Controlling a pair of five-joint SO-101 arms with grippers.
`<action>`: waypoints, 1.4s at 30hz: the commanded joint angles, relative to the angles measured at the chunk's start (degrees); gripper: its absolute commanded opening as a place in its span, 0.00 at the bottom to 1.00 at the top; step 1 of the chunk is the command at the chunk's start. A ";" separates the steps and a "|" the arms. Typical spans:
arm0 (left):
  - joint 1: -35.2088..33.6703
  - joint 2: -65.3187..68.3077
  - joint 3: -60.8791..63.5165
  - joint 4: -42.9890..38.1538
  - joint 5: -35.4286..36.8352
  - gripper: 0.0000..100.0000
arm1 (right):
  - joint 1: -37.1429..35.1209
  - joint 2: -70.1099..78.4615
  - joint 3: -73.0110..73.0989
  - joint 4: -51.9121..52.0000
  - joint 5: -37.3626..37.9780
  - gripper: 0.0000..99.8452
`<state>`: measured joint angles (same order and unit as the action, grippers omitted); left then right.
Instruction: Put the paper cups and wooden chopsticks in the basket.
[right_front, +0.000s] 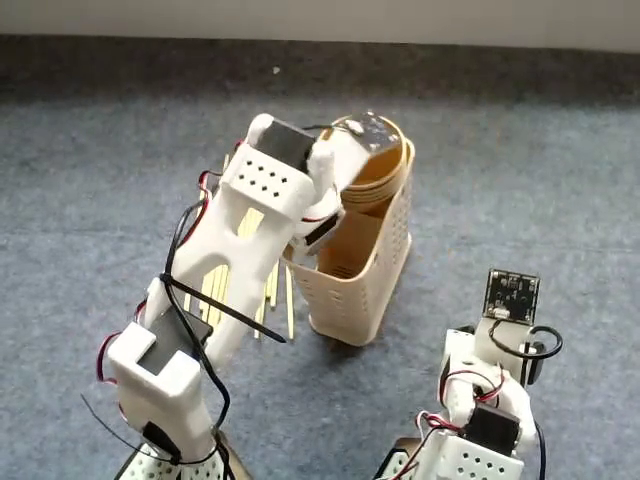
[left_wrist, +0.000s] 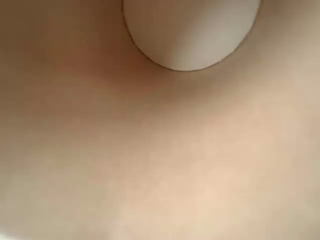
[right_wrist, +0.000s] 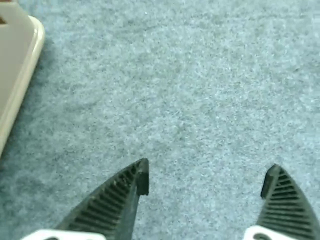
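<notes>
A beige perforated basket (right_front: 370, 290) stands upright on the carpet, and its corner shows in the right wrist view (right_wrist: 20, 60). Stacked brown paper cups (right_front: 378, 180) sit in its far end, rims above the basket's edge. Wooden chopsticks (right_front: 289, 305) lie on the carpet by the basket's left side, partly under the left arm. My left gripper (right_front: 322, 230) is down at the basket's open top, beside the cups. Its wrist view has a tan surface (left_wrist: 160, 160) very close, with a pale rounded shape (left_wrist: 190, 30) beyond. My right gripper (right_wrist: 205, 177) hangs open over bare carpet, right of the basket.
Blue-grey carpet (right_front: 520, 170) covers the floor around the basket. A dark strip (right_front: 150, 60) runs along the far edge. The right arm (right_front: 490, 390) stands at the front right, apart from the basket.
</notes>
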<state>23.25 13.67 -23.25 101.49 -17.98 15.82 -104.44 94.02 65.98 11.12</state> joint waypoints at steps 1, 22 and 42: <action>-0.84 -1.98 -6.90 0.09 -7.56 0.13 | 0.66 -0.40 0.22 -0.48 0.18 0.35; -4.79 -9.80 -51.12 0.09 -5.98 0.13 | 0.66 -0.40 0.31 -0.57 0.18 0.35; -28.79 -14.90 26.07 -27.16 8.09 0.27 | 0.66 -0.40 3.38 -2.07 0.62 0.35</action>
<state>-7.78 -0.22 -4.26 83.47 -10.86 16.00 -104.44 94.90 65.71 11.12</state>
